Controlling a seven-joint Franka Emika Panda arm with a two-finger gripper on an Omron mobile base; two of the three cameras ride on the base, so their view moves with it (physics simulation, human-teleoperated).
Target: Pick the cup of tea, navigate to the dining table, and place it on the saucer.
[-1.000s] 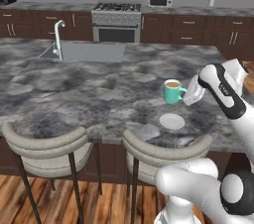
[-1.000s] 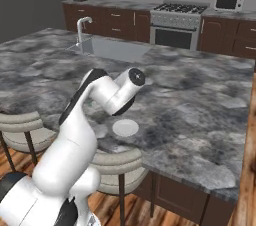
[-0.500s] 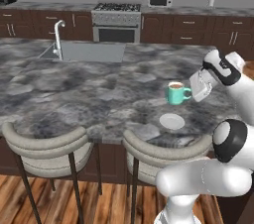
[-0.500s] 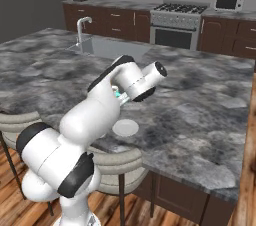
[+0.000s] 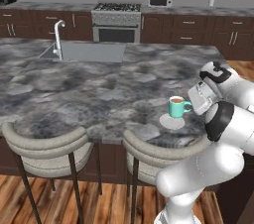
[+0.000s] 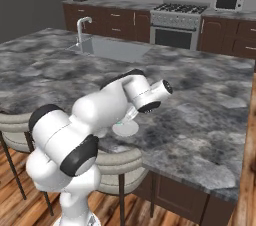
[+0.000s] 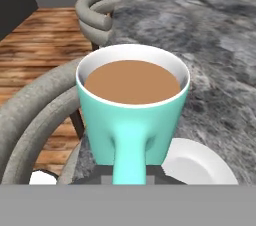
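Teal cup (image 7: pixel 131 120) is sitting closest to the hand camera, full of brown tea, its handle pointing back between the fingers; the gripper (image 5: pixel 194 103) is clamped shut on that handle. Over the last second the arm has been swinging the cup rightward and lower, so it is now hanging just above the saucer (image 5: pixel 172 121) near the table (image 5: pixel 99 89) edge. Placement looks close: only a short descent seems left. Beyond, sink (image 5: pixel 84 52) and stove (image 5: pixel 116 20) are standing well apart
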